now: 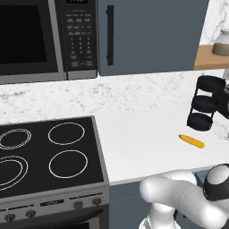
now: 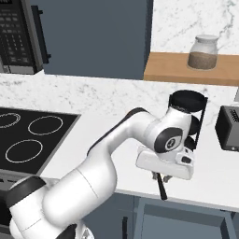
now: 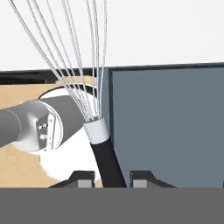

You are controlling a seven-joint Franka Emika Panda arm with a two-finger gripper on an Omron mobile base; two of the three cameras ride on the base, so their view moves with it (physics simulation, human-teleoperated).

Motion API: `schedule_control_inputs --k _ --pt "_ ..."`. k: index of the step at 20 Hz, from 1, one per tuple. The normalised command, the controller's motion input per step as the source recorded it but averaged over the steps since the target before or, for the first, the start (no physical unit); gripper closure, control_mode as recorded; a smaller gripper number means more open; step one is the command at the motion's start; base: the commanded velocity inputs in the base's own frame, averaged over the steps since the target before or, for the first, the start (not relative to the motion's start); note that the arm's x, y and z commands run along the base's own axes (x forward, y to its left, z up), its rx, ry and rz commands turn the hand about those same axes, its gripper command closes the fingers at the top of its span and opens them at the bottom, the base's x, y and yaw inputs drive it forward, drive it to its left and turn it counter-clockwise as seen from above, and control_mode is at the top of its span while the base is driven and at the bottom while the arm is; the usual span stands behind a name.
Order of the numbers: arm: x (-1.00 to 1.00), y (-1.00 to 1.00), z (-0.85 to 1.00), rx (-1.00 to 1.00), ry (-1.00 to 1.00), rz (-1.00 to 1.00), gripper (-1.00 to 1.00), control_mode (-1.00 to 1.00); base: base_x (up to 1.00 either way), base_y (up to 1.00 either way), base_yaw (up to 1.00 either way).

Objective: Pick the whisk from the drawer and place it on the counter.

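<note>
Gripper [image 3: 110, 180] is pinching the whisk [image 3: 103, 144] by its black handle, the two dark fingertips [image 3: 84, 179] sitting close on either side of the shaft. In the hand view the handle is running up from between the tips to a short silver collar, and from there thin silver wires are fanning upward and outward, past the top edge. Behind the wires the white counter [image 3: 175, 30] is showing as a pale slab with a thin dark edge, and below it the slate-blue drawer [image 3: 170, 127] is filling the right side.

In the right base view the gripper [image 2: 161, 179] is hanging just in front of the counter [image 2: 219, 186] edge, with the black handle [image 2: 162, 188] sticking down and slightly right beneath the hand, above the drawer [image 2: 182, 219].

In the left base view a yellow-orange item [image 1: 191, 141] is lying on the counter [image 1: 143, 143], near a black tiered rack [image 1: 205, 105], well right of the stovetop [image 1: 44, 156].
</note>
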Motion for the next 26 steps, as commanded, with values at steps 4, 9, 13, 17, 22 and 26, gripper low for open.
schedule_control_inputs --k 4,9,13,17,22,26 --pt "1.00 1.00 0.00 0.00 0.00 0.03 1.00 -1.00 0.00 0.00 0.00" --pt "0.97 1.00 0.00 0.00 0.00 0.05 1.00 -1.00 0.00 0.00 0.00" --pt "1.00 0.96 0.00 0.05 0.00 0.06 1.00 -1.00 0.00 0.00 0.00" --pt "0.90 1.00 -0.21 0.00 0.00 0.00 1.00 -1.00 0.00 0.00 0.00" --pt "0.40 0.75 -0.61 0.00 0.00 -0.07 1.00 -1.00 0.00 0.00 0.00" --pt "0.39 0.41 -0.65 0.00 0.00 -0.12 1.00 -1.00 0.00 0.00 0.00"
